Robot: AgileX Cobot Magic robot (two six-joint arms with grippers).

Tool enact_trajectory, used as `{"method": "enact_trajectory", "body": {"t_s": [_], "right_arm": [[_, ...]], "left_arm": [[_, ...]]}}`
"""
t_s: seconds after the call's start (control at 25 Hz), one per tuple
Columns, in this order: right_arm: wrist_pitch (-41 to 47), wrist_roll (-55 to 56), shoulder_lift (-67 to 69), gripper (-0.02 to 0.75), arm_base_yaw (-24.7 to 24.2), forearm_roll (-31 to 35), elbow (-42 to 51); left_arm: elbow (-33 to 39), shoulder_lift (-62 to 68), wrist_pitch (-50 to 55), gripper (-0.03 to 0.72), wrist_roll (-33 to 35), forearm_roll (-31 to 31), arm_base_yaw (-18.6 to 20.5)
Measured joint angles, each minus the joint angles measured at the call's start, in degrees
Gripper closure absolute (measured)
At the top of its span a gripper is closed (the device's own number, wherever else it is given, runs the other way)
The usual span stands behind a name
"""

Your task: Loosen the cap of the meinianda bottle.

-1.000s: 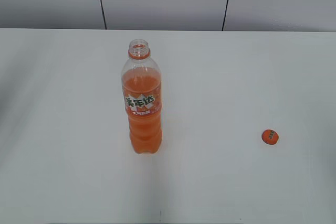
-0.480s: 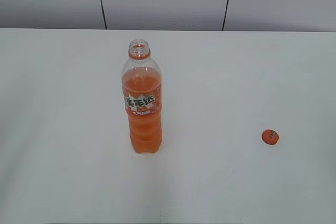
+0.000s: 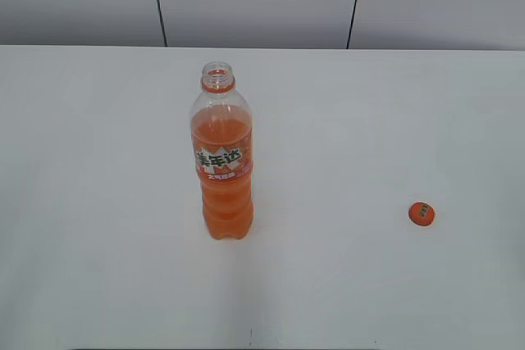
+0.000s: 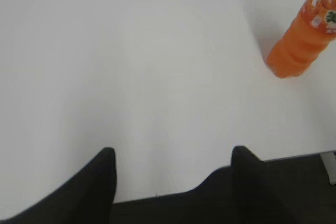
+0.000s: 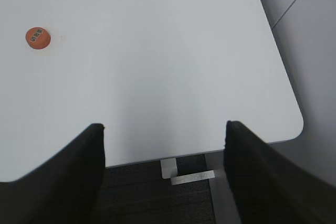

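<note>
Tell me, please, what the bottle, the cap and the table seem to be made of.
The bottle: clear, glossy plastic, as it seems; the orange drink shows through its wavy ribbed wall. The cap: opaque orange plastic, probably, smooth on top with a small pale mark; it lies on the table, off the bottle. The table: a white, matte, even surface, perhaps laminate; the pictures do not settle this.

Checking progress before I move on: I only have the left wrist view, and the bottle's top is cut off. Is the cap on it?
Observer: No. The meinianda bottle stands upright with its mouth uncovered.
Operator: Where is the cap, then?
Observer: The cap lies on the white table, off to the bottle's right and well apart from it.
Operator: Is the right gripper holding anything?
Observer: No. The right gripper is open and empty, near the table's edge.
</note>
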Motion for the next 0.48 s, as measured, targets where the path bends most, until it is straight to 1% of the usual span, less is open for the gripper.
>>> {"method": "enact_trajectory", "body": {"t_s": [0.24,0.48], "right_arm": [[-0.05,0.0,-0.05,0.206,0.0,-0.05,0.0],[-0.05,0.0,-0.14,0.206,0.0,0.89,0.0]], "left_arm": [[1.42,-3.91,-1.36,0.263,-0.71,2.02,0.0],[2.27,-3.97,-3.18,0.263,-0.92,2.42,0.0]]}}
